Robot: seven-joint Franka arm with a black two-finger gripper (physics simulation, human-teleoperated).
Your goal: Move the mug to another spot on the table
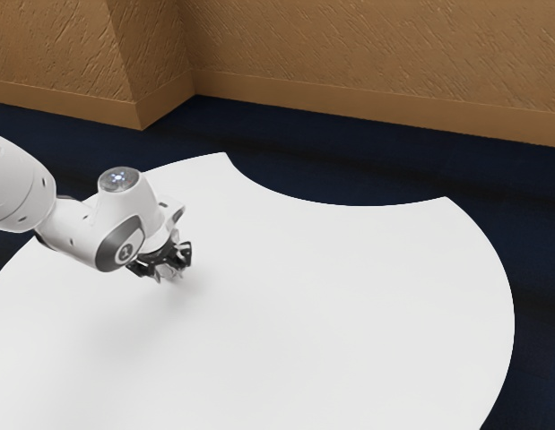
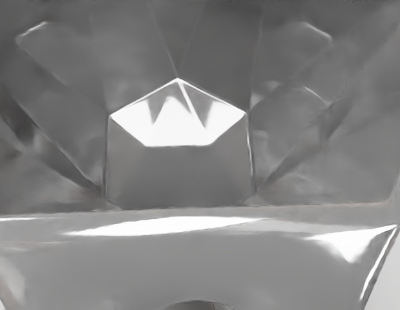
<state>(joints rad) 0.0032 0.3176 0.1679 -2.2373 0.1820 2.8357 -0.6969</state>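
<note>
Well, the gripper [image 1: 167,265] is down low on the white worktop [image 1: 349,296], and the shiny gray mug [image 2: 180,174] sits right under it (very close). I cannot tell if the gripper holds it. I think the move is not done yet.

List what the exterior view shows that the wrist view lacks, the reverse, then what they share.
Exterior view: the white arm, its gripper low over the white table, dark blue floor, tan walls. Wrist view: grey faceted surfaces with a bright patch, close under the hand, probably the mug. Shared: the hand down close on one thing; the exterior view cannot confirm it is the mug.
</note>
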